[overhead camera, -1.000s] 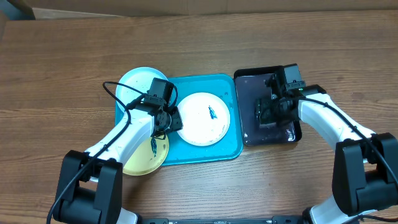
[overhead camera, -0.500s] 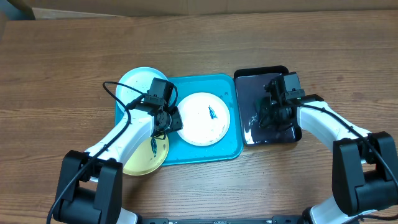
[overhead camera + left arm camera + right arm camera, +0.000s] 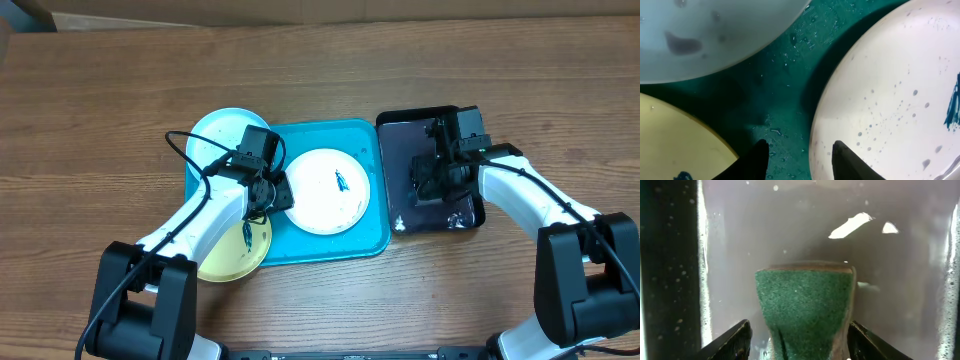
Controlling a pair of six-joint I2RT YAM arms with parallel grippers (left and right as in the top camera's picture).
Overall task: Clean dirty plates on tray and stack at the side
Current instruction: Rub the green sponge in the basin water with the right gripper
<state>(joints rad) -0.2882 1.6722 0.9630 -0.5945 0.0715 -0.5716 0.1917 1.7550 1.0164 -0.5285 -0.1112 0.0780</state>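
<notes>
The white plate with a blue smear lies on the turquoise tray. The pale blue plate overlaps the tray's far left corner. The yellow plate overlaps its near left corner. My left gripper is open and low over the tray. In the left wrist view one finger is over the tray and the other over the white plate's rim, with the pale blue plate and the yellow plate beside them. My right gripper is open around a green sponge. A gap shows at its left finger.
A smaller black tray holding shallow water stands right of the turquoise tray, and my right gripper is inside it. Its wet floor shows in the right wrist view. A cardboard edge runs along the table's far side.
My right gripper shifted a little right and then back left inside the black tray. The left arm and the plates have not moved.
</notes>
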